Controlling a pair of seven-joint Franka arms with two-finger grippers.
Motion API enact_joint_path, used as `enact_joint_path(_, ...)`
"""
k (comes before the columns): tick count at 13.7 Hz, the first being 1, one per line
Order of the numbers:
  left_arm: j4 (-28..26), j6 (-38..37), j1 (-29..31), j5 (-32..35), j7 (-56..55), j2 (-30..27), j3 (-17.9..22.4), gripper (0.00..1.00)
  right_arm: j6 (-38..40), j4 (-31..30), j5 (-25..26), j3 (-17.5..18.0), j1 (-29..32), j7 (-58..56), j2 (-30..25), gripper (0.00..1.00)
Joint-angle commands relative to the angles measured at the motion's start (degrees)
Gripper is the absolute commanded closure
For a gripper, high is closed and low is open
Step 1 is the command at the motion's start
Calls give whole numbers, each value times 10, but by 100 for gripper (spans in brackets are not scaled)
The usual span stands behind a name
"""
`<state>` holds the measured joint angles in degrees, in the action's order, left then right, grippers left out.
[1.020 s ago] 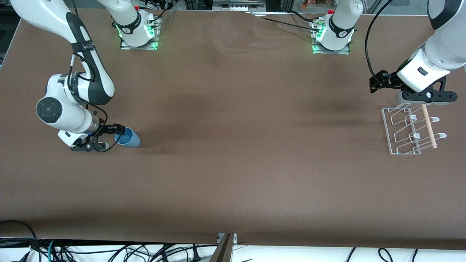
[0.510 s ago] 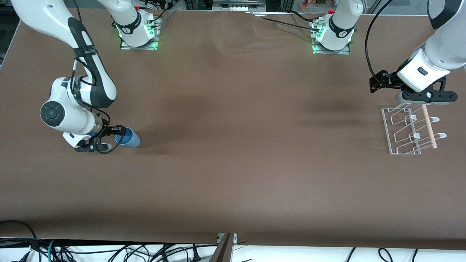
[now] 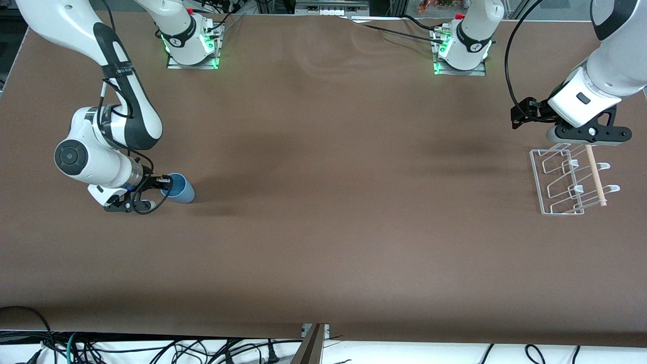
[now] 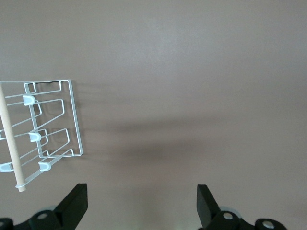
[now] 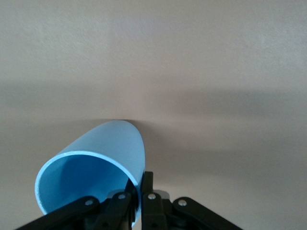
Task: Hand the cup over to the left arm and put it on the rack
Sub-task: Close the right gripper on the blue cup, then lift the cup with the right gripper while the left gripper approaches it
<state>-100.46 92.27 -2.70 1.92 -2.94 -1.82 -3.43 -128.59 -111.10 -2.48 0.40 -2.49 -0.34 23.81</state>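
On the brown bench (image 3: 323, 242), toward the right arm's end, the light-blue cup (image 3: 180, 188) stands upright, its rim pinched between the closed fingers of the right pincer (image 3: 163, 181). The white wire rack (image 3: 570, 181) stands toward the left arm's end. Over the rack's farther edge the left pincer (image 4: 141, 203) waits, spread wide and holding nothing.

text: none legible | labels: none | signs: none

The right gripper (image 3: 163, 183) is low and clamped tight, while the left gripper (image 4: 141, 211) waits raised, fingers spread.
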Motion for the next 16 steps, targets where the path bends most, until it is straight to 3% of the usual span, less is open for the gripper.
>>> enact_joint_path(1, 18, -13, -2, -6, 2, 7, 0, 0, 8, 46, -27, 6, -1, -6, 14, 100)
enact_joint_path(5, 17, -15, -3, -7, 6, 9, -2, 0, 112, 175, -147, 23, -15, -1, 59, 100)
enact_joint_path(8, 46, -67, -25, -7, 47, 46, -24, 0, 123, 213, -205, 29, -47, 11, 77, 100)
enact_joint_path(12, 92, -71, -11, -72, 217, 103, -21, 0, 124, 282, -291, 30, -112, 137, 98, 100)
enact_joint_path(14, 98, -66, -12, -82, 305, 135, -22, 0, 119, 291, -382, 30, -131, 152, 105, 100)
enact_joint_path(16, 126, -63, -9, -135, 377, 174, -20, 0, 115, 299, -452, 30, -150, 156, 113, 100)
